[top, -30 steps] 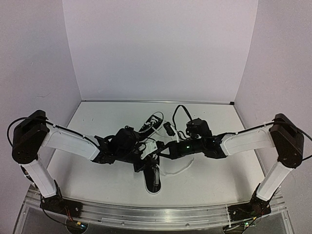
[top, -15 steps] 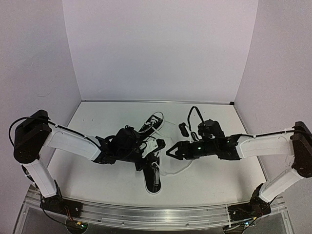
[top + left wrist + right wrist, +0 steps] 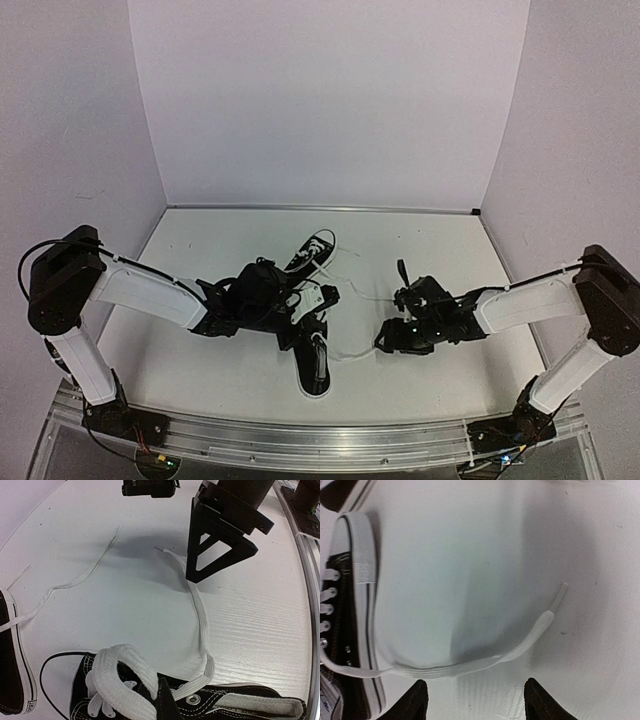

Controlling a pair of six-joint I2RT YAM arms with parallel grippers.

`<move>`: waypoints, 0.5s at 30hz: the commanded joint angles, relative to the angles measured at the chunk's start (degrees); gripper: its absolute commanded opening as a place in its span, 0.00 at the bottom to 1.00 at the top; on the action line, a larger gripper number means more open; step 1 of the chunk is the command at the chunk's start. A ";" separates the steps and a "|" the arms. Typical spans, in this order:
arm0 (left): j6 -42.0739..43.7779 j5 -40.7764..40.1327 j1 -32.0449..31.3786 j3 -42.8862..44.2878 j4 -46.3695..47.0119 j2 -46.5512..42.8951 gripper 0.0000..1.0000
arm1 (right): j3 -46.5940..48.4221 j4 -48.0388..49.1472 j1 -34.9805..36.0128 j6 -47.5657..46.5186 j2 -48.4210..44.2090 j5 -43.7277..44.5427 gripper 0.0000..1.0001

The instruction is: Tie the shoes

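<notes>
1. Right hand (image 3: 475, 700), fingers wide apart, has drawn back to the right of the near shoe (image 3: 313, 365) and hangs low over its loose lace (image 3: 470, 666).
2. Likely it prepares to grasp this end.
3. Left hand (image 3: 312, 300) stays over the same shoe; its state I cannot tell.
4. No writing is readable.
</notes>
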 commanded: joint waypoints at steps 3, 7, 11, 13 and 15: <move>0.68 -0.52 -0.08 1.50 3.90 -0.30 0.00 | 5.44 -1.29 -0.08 -0.43 7.16 5.54 0.58; 0.94 -0.47 -0.12 1.51 3.91 -0.30 0.00 | 7.81 -1.18 -0.11 -1.90 11.12 5.32 0.49; 1.35 -0.73 -0.08 1.02 4.68 -0.33 0.00 | 9.26 0.40 -0.10 -3.72 13.03 2.60 0.11; 1.59 -0.79 -0.08 0.37 5.57 -0.26 0.00 | 10.28 1.16 -0.10 -4.55 12.77 1.66 0.00; 2.07 -0.89 -0.08 0.25 5.58 -0.14 0.00 | 12.18 1.16 -0.14 -5.67 11.71 1.36 0.00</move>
